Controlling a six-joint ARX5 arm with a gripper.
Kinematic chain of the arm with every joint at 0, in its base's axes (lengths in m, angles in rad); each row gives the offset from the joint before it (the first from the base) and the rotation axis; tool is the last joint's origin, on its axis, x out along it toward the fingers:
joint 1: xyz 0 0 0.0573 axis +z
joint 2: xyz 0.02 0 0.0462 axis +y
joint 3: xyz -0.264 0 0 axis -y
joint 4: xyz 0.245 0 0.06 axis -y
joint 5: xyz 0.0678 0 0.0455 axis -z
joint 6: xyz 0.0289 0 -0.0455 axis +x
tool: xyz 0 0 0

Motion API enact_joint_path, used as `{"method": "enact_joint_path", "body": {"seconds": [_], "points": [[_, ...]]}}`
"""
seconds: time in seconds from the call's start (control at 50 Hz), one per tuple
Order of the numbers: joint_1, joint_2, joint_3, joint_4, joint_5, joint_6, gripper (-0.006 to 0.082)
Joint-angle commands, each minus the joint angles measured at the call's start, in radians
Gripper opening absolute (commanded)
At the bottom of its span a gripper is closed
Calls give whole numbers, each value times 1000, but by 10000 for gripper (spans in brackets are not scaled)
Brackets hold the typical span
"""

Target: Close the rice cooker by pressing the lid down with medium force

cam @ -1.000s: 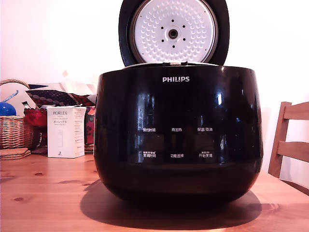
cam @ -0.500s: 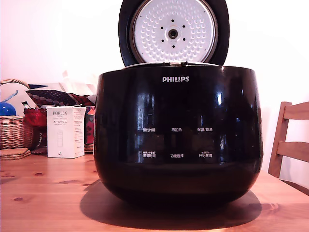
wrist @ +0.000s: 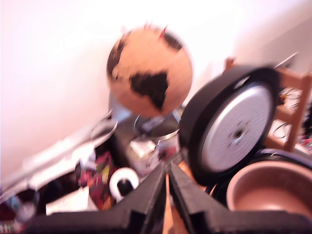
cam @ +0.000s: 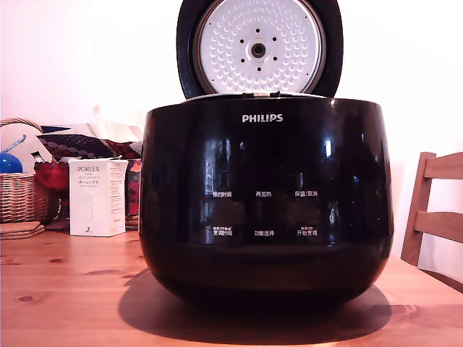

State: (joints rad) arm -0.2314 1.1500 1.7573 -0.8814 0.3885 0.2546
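one rice cooker [cam: 264, 202] sits mid-surface [cam: 65, 289], lid [cam: 258, 49] upright and fully open. gripper [wrist: 167, 168] beside the lid, fingers nearly together, empty, wrist view blurred.

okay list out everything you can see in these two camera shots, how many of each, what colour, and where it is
rice cooker: one, glossy black, centre of the wooden table.
lid: one, black with dimpled silvery underside, standing open above the cooker.
inner pot: one, brownish, inside the cooker, wrist view only.
box: one, white, exterior view's left of the cooker.
basket: one, woven tan, far exterior left.
chair: one, wooden, exterior view's right edge.
table: one, light wood, under everything.
globe: one, orange with dark patches, wrist view only, blurred.
gripper: one, black, fingers nearly together, holding nothing, apart from the lid.
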Motion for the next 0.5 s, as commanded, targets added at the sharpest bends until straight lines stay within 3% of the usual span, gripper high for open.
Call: {"method": "enact_joint_path", "body": {"seconds": [0.0,0.24,0.48], "points": [[0,63,59,-45,13,11,-21],[-9,238,283,-187,15,74,-21],[-51,389,383,-203,8,204,-21]]}}
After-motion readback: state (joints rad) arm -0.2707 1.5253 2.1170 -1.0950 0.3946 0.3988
